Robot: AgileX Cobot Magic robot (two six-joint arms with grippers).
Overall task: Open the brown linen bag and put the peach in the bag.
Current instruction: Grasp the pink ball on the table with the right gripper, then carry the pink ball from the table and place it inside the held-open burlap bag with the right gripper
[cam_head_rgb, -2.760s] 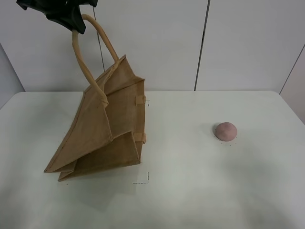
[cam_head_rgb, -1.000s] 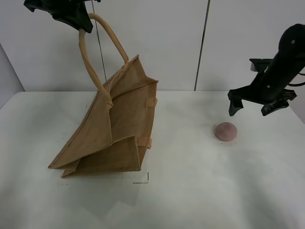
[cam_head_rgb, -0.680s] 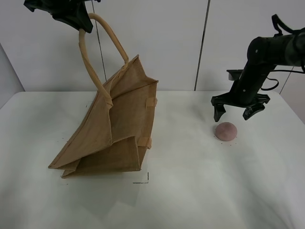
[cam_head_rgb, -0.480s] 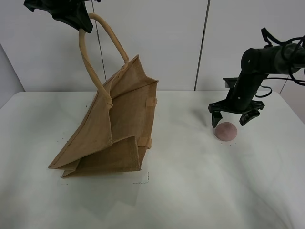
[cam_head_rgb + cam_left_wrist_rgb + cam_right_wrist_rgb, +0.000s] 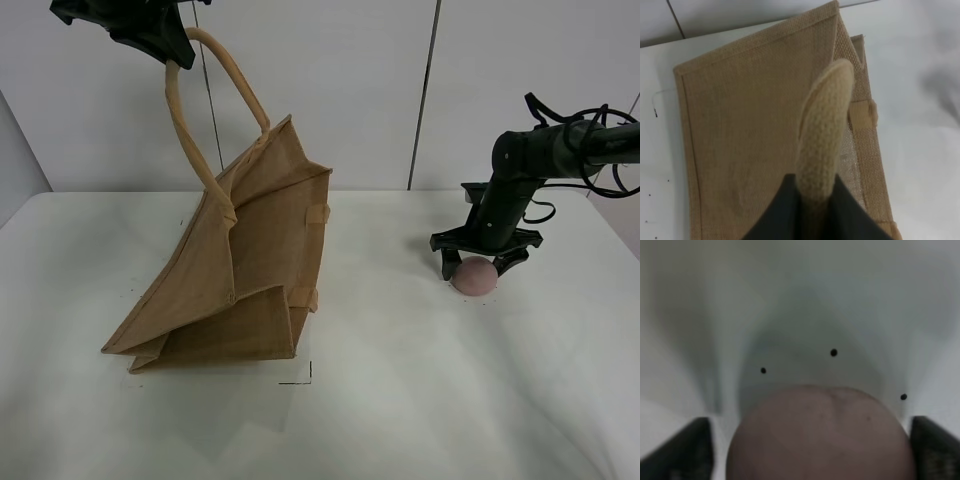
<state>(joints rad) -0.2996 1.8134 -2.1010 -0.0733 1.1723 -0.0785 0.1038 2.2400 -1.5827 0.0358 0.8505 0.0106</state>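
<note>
The brown linen bag [image 5: 235,275] stands tilted on the white table, lifted by one beige handle [image 5: 195,115]. My left gripper [image 5: 170,52] is shut on that handle high above the bag; the left wrist view shows the handle [image 5: 822,135] between the jaws with the bag [image 5: 745,145] below. The pink peach [image 5: 474,275] lies on the table at the right. My right gripper [image 5: 478,266] is open, its fingers straddling the peach, low at the table. The right wrist view shows the peach [image 5: 822,437] close up between the fingertips [image 5: 687,445].
The white table [image 5: 400,400] carries small black corner marks [image 5: 300,375] in front of the bag. A white panelled wall [image 5: 350,90] runs behind the table. Black dots mark the table around the peach [image 5: 833,353].
My right arm came into view from the right and lowered until its open fingers straddle the peach. The left gripper shifted the handle slightly early on and then held still.
</note>
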